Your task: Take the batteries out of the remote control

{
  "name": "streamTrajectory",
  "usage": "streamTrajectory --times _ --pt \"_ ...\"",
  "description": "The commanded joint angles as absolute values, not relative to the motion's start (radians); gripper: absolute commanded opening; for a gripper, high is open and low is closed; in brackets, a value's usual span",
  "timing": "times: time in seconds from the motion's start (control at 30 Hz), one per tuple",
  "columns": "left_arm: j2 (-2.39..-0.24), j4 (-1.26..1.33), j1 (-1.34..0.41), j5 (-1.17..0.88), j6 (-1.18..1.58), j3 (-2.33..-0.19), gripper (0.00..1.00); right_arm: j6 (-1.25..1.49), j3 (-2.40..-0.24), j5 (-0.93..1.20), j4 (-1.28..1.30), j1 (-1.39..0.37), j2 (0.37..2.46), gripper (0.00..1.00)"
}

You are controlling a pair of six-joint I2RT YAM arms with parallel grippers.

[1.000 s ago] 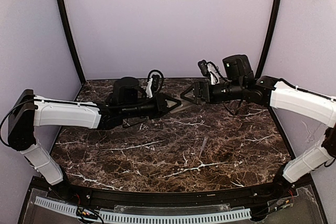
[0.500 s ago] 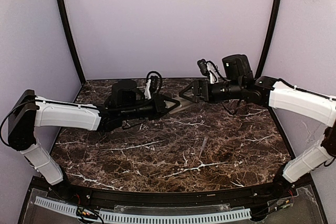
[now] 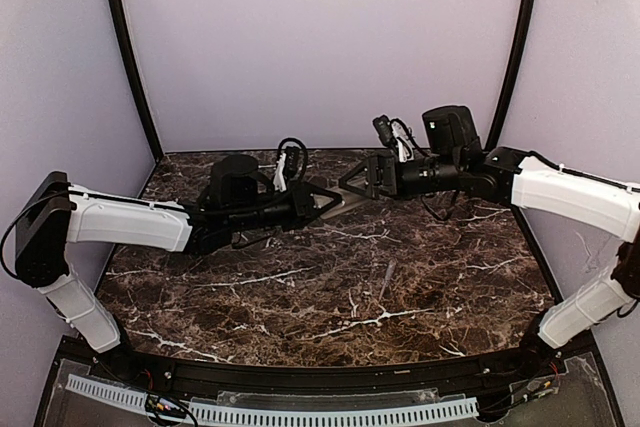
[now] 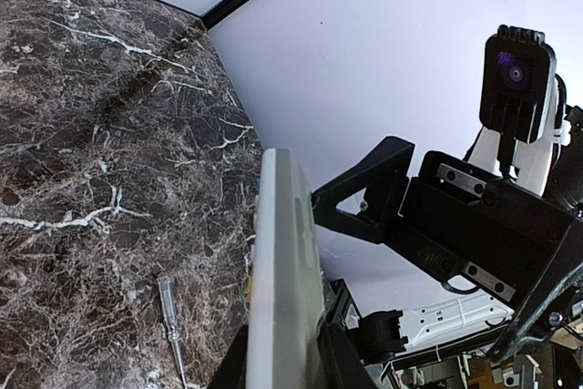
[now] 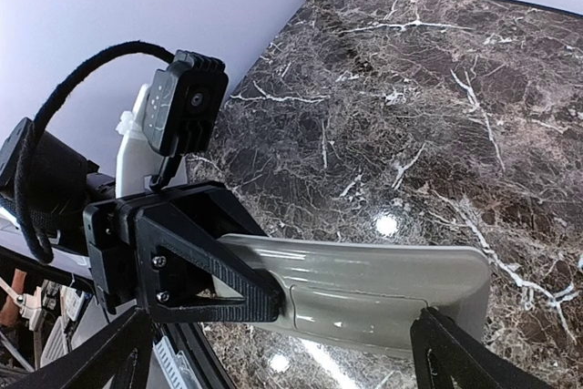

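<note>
One remote control, one thin tool, two end effectors.

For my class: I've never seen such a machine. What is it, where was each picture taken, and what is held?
Two robot arms stand at a marble table. One picture looks down from above and behind; the others come from wrist cameras. The left tool is shut on the remote control, held off the table, grey back showing. The right tool stands open at its free end. A thin screwdriver-like rod lies on the table.
</note>
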State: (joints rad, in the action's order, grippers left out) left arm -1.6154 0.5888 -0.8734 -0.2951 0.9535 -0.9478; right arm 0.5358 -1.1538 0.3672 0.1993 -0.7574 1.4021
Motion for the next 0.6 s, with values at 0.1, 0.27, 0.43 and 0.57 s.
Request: streamTrajectory --times 0.1,0.27,0.43,0.57 --pt "-1.552 0.672 -0.890 -0.330 0.940 -0.940 0.00 0.499 -1.177 0.289 0.254 -0.763 1.370 0.98" --pt "-1.550 0.667 -0.890 -0.332 0.939 -0.943 0.00 0.492 -1.182 0.263 0.263 -0.764 1.357 0.98" --pt "-1.551 0.666 -0.890 -0.336 0.940 -0.944 0.00 0.492 -1.177 0.264 0.261 -0.764 1.359 0.99" --pt "-1.551 0.673 -0.889 -0.338 0.942 -0.945 0.00 0.498 -1.172 0.281 0.249 -0.764 1.369 0.98"
